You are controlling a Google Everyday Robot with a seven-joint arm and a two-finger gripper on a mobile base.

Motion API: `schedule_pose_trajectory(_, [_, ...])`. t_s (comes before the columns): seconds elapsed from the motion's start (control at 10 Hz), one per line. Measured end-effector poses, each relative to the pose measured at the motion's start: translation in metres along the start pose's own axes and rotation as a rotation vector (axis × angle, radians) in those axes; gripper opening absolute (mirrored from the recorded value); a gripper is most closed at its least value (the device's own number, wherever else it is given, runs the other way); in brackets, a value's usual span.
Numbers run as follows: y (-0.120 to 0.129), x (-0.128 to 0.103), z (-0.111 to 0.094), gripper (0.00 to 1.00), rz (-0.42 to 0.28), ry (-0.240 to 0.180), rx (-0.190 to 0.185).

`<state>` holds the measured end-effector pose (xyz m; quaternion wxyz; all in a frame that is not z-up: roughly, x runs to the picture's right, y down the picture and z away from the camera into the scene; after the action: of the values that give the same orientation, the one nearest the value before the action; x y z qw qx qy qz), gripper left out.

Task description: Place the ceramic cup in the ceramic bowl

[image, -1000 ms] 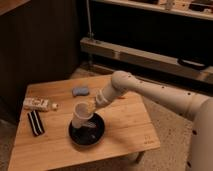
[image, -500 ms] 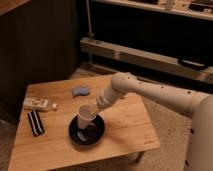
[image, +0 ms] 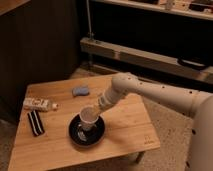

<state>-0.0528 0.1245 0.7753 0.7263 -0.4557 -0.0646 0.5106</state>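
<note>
The white ceramic cup (image: 89, 119) sits tilted over the middle of the black ceramic bowl (image: 75, 136), its base down inside the bowl. The bowl rests on the wooden table (image: 125, 130), left of centre and near the front. My gripper (image: 96, 112) is at the cup's right rim, shut on the cup. The white arm reaches in from the right. The cup hides the bowl's centre, and I cannot tell whether the cup's base touches the bowl.
A small blue object (image: 80, 91) lies behind the bowl. A white bottle (image: 39, 104) and a black striped packet (image: 35, 123) lie at the table's left. A dark cabinet stands at the back left, and a metal shelf rail (image: 140, 52) runs behind.
The cup went down slightly within the bowl and shifted a little to the right with my gripper. The bowl and the other objects have not moved.
</note>
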Motion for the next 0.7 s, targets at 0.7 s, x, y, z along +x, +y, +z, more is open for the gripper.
schedule_pose_trajectory(0.7, [-0.0003, 0.0012, 0.0004, 0.8, -0.005, 0.002, -0.021])
